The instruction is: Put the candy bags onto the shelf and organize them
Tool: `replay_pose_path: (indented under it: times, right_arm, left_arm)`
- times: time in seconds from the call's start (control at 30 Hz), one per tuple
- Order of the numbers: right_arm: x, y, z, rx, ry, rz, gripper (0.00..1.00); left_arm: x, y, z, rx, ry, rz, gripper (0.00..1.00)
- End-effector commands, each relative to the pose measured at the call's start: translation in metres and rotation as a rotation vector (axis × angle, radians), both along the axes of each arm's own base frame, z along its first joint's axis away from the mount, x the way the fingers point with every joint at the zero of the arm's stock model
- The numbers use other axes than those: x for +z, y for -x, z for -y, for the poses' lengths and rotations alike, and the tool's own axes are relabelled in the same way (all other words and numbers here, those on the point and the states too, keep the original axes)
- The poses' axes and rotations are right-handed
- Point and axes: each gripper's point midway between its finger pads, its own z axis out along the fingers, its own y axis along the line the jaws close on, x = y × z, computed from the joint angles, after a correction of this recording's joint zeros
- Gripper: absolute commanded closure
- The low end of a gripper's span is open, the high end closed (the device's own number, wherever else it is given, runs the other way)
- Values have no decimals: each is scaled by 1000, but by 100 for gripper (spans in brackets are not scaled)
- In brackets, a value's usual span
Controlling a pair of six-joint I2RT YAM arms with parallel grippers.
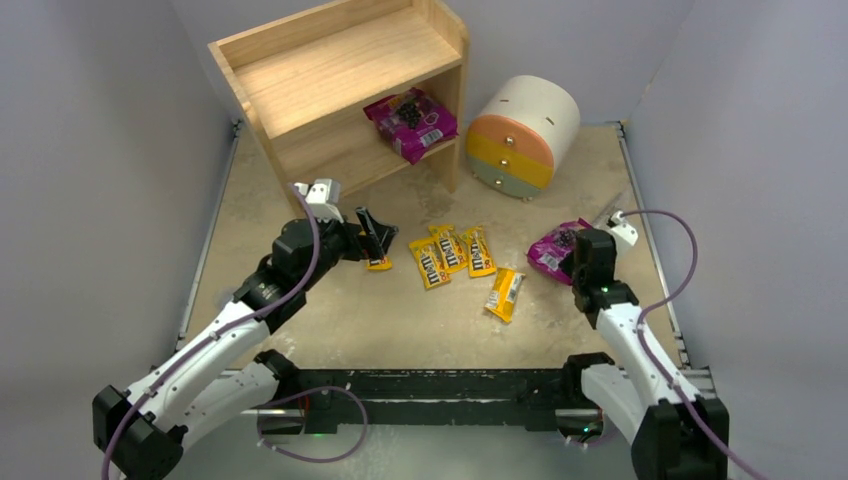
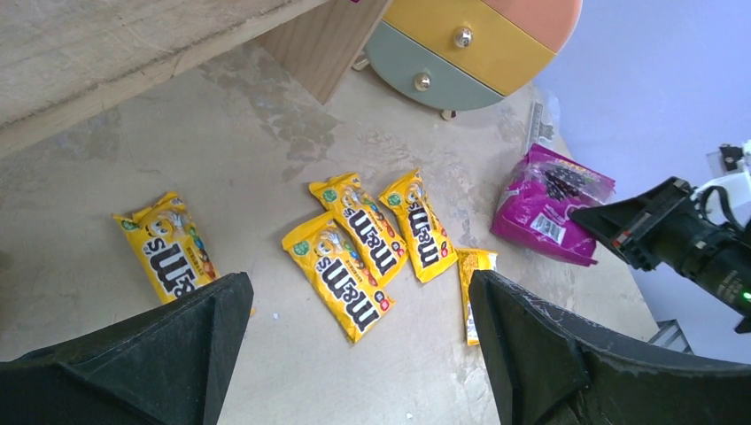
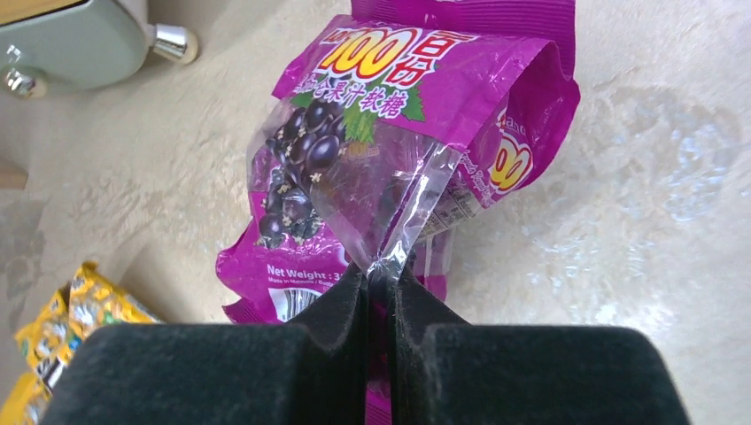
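1. The right pincer (image 3: pixel 381 282) is closed on a thin clear edge of 1 magenta bag (image 3: pixel 390 133), at the right of the top view near the white drum (image 1: pixel 525 135).
2. The left pincer (image 2: pixel 359 283) gapes wide and empty above the 5 yellow packets (image 1: pixel 432 262), mid-frame on the tabletop (image 1: pixel 400 330).
3. The other magenta bag (image 1: pixel 410 122) lies on the lower tier of the shelf (image 1: pixel 330 60), upper left.
4. Likely trouble: the right grip has only slick film, so the bag may slide free or swing into the shelf's side panel.
5. It could also shove the shelved bag, which sits near the front lip.
6. 3 packets touch, so a wide grab may catch 2.
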Motion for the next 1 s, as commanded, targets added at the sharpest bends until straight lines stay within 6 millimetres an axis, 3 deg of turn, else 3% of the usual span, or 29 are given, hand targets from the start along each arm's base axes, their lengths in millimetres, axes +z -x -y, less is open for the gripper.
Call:
replay_pose_path:
  times: [0.0,0.1,0.27,0.33,0.43,0.53,0.67,0.97]
  right_arm:
    - [54,-1,-1,118,95,108,100]
    - [84,0,-21,279,103,181,100]
    - [147,4,-85,660,47,453,100]
    - [163,18,-122,892,0,533,100]
    - [176,32,-148,1082,-29,617,100]
    - [187,42,-165,1218,-47,689,100]
    - [205,53,-184,1367,-103,786,100]
    - [225,58,-197,1484,-137,834,100]
  left_arm:
    - [2,-2,7,-26,26,14,0]
    - [6,-3,16,-64,43,25,0]
    - [4,-1,33,-146,55,6,0]
    - [-1,-1,37,-163,48,-14,0]
    - [-10,1,42,-189,41,-48,0]
    - [-10,7,52,-248,85,-51,0]
    - [11,20,77,-397,221,-11,0]
    - [47,29,117,-630,416,22,0]
